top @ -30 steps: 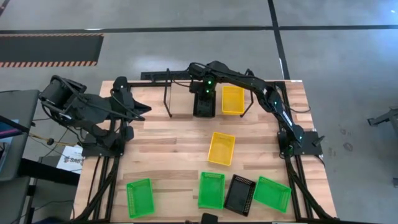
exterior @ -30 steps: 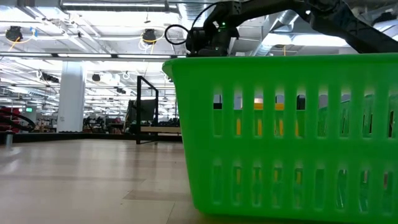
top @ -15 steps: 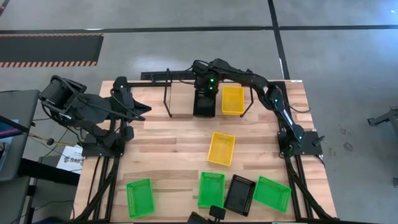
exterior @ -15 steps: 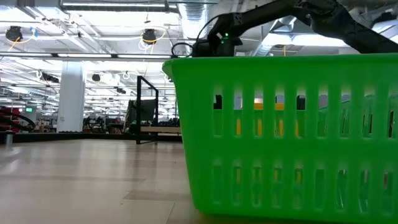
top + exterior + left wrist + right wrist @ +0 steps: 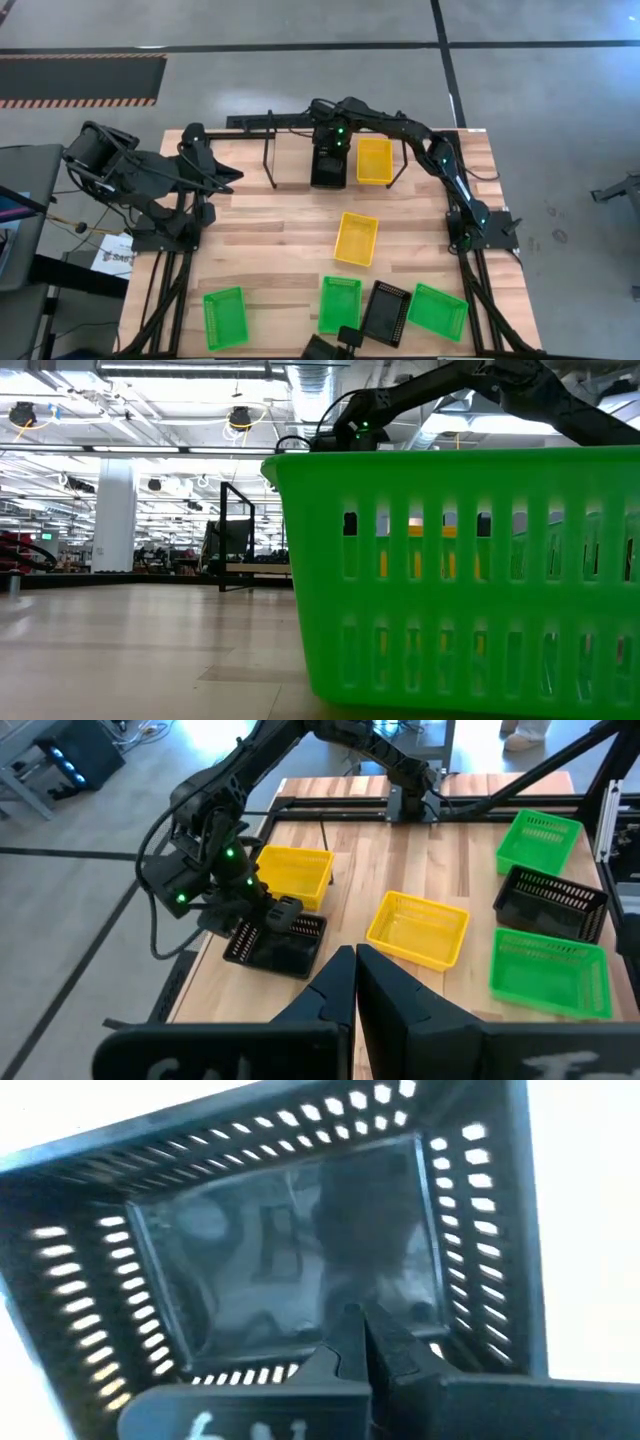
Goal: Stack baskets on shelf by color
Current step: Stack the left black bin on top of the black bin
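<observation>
right gripper (image 5: 330, 150) has dropped lower over the shelf (image 5: 270, 160) in the last second and now sits down on the black basket (image 5: 328, 168) in the shelf's middle slot, fingers closed on nothing as far as i can tell. yellow basket on the shelf (image 5: 374, 160) just beside it. loose yellow basket (image 5: 356, 239) in front of the shelf; three green baskets (image 5: 339, 304) and another black basket (image 5: 385, 312) further out, not yet sorted. left gripper (image 5: 355, 982) closed, empty, parked off the shelf's left end. black placement looks nearly done.
</observation>
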Controlling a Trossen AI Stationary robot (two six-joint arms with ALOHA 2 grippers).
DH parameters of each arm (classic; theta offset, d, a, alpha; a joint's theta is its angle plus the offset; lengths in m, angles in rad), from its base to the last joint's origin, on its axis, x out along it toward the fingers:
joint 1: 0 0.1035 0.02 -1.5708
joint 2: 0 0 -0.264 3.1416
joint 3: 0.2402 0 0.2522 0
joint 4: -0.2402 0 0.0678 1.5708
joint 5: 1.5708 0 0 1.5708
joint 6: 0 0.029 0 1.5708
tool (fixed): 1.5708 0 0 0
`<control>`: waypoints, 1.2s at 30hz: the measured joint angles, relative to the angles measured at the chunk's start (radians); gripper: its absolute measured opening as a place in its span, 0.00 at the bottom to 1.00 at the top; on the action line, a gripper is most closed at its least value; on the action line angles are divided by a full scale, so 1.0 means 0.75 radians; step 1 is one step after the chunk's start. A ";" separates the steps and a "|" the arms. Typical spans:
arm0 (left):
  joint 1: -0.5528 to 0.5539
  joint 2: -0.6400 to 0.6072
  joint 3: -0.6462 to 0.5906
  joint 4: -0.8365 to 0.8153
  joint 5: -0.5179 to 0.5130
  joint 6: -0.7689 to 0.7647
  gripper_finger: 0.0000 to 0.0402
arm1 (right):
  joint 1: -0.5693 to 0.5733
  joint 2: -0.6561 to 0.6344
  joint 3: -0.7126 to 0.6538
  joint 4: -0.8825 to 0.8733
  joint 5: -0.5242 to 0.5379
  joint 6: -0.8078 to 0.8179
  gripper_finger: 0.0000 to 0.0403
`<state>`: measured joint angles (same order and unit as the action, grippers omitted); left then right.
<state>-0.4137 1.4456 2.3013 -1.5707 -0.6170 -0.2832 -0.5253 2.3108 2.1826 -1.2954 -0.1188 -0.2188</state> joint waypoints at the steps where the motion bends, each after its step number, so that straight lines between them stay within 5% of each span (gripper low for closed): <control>1: 0.000 0.000 0.000 0.000 0.000 0.000 0.00 | -0.010 0.000 0.000 -0.004 0.000 0.000 0.00; 30: 0.001 0.000 0.000 0.000 0.003 -0.002 0.00 | -0.143 -0.001 0.001 -0.009 0.004 -0.070 0.00; 36: 0.001 0.001 0.001 -0.001 0.010 -0.001 0.00 | -0.067 -0.138 0.002 0.019 -0.031 -0.070 0.00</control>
<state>-0.4133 1.4460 2.3016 -1.5711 -0.6098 -0.2840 -0.5756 2.2075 2.1840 -1.2813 -0.1422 -0.2712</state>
